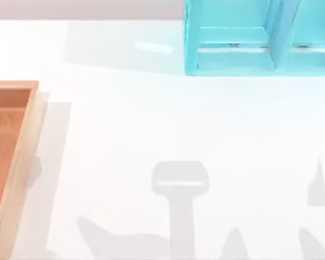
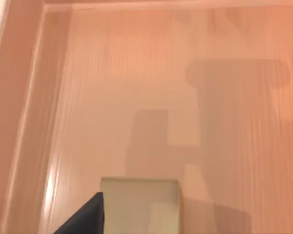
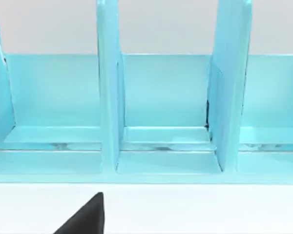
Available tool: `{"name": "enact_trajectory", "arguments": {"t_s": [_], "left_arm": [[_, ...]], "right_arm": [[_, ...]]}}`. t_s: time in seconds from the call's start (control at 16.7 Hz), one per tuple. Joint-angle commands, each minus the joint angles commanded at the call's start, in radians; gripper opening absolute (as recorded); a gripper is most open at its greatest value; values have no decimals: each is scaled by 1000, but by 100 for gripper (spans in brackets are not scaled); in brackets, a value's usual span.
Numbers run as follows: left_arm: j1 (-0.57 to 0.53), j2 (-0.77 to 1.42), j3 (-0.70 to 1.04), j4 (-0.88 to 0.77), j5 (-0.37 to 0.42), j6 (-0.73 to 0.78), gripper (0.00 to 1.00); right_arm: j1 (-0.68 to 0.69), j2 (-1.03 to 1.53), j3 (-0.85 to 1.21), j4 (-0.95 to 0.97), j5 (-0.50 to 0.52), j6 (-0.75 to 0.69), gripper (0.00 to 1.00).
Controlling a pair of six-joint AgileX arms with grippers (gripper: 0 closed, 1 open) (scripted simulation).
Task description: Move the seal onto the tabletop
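The seal (image 2: pixel 139 207) is a small tan block. In the left wrist view it sits right up against the left claw (image 2: pixel 83 222), over the floor of the tray (image 2: pixel 29 122). I cannot tell if the seal rests on the tray floor or hangs just above it. I also cannot tell if the left claw is wide, narrow or holding the seal.

The tray (image 1: pixel 21 146) lies at the left edge of the tabletop (image 1: pixel 168 124). The blue shelf (image 1: pixel 233 54) stands at the far edge, toward the right corner.

The right claw (image 3: pixel 85 219) waits over the tabletop, facing the front of the shelf (image 3: pixel 161 165). I cannot tell if it is wide or narrow either.

I think the seal is light and hard, so it will not squash. It looks a bit shiny and its edges are round, so it could slip. The best place to hold it is probably on two flat sides across from each other, near the middle. It still has to get over the tray wall and down on the white top.
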Motion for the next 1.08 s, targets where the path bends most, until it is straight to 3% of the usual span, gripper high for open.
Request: {"name": "enact_trajectory", "arguments": {"t_s": [0.54, 1.08], "left_arm": [[138, 695, 532, -511, 0, 145, 100], [151, 777, 591, -570, 0, 162, 100]], "right_arm": [[0, 0, 0, 0, 0, 0, 100], [0, 0, 0, 0, 0, 0, 100]]}}
